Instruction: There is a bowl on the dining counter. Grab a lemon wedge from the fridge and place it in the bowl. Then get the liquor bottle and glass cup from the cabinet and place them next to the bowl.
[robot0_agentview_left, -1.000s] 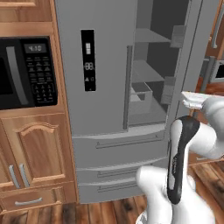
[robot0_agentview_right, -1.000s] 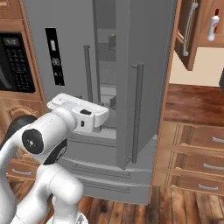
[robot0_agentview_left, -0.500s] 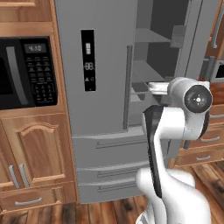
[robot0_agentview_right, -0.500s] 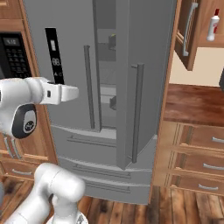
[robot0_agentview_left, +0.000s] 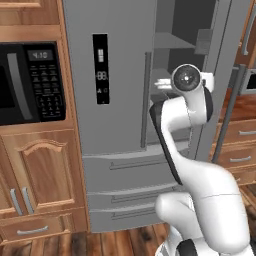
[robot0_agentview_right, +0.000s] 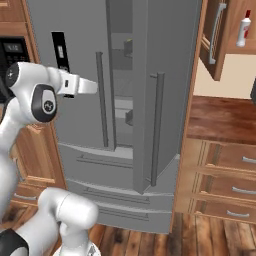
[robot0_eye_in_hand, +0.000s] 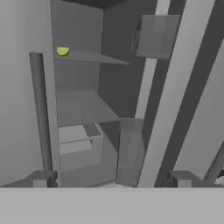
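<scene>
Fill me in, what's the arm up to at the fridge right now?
The arm is aimed into the fridge, whose right door stands open. Its claw is open and empty, facing the interior. The lemon wedge sits on an upper shelf inside, not yet grabbed. The liquor bottle waits in the open cabinet to the right.

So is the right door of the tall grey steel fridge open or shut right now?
Open. The tall grey steel fridge has its right door swung outward, exposing inner shelves and the small yellow-green lemon wedge.

Matt grey steel fridge (robot0_agentview_left: 120, 75), glossy white arm (robot0_agentview_left: 200, 175), wood-grain drawers (robot0_agentview_right: 220, 175), perhaps lightly varnished.
</scene>
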